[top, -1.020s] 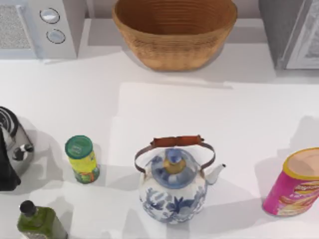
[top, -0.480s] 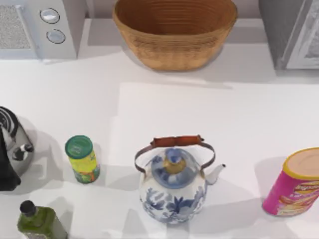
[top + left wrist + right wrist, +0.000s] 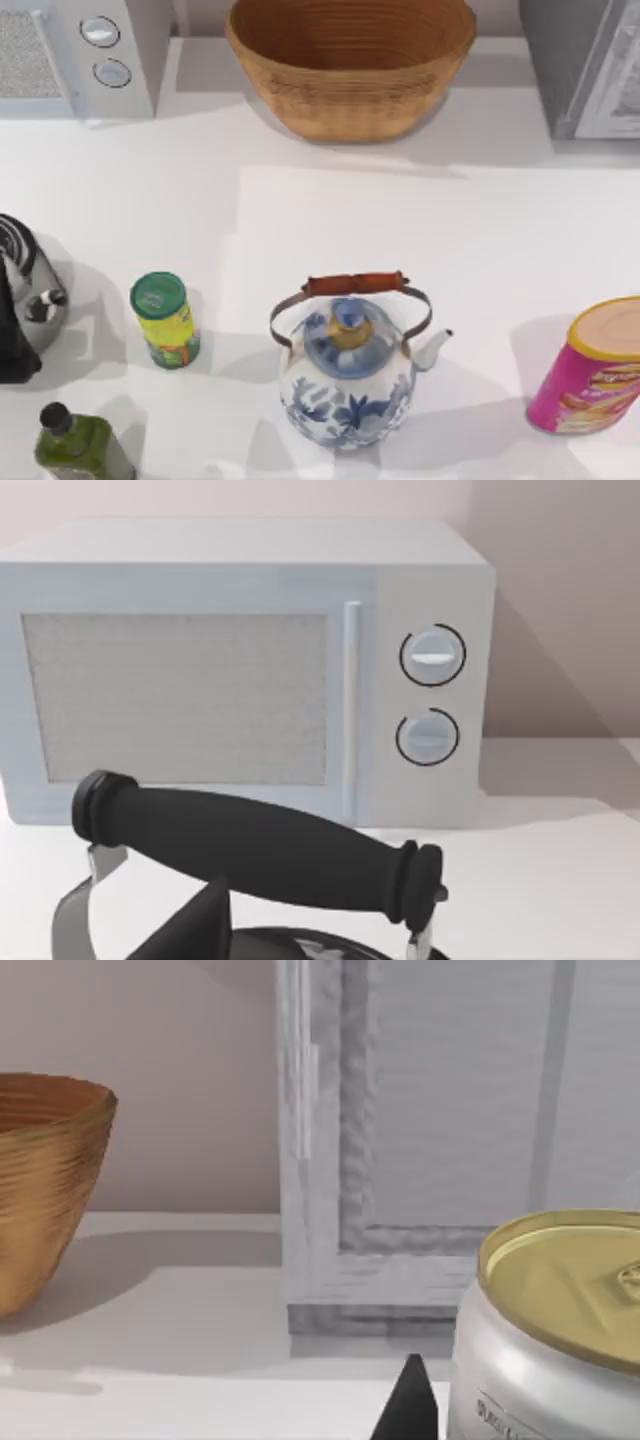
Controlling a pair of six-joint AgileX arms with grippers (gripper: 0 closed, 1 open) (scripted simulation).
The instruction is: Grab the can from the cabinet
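White tabletop, cabinet point(image 3: 420, 1140) at back; the can point(image 3: 560, 1330) stands just before the cabinet, hard by my right gripper's dark fingertip point(image 3: 408, 1405), probably lined up for grasping; both grippers' spread: cannot tell

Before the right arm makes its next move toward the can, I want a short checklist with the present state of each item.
1. Can seen from the right wrist: ok, gold top and silver side close to the camera.
2. Can upright: ok.
3. Right claw open: cannot tell, just one dark tip shows beside the can.
4. Can held: cannot tell.
5. Cabinet behind the can, door shut: ok.
6. Wicker basket away from the can: ok.
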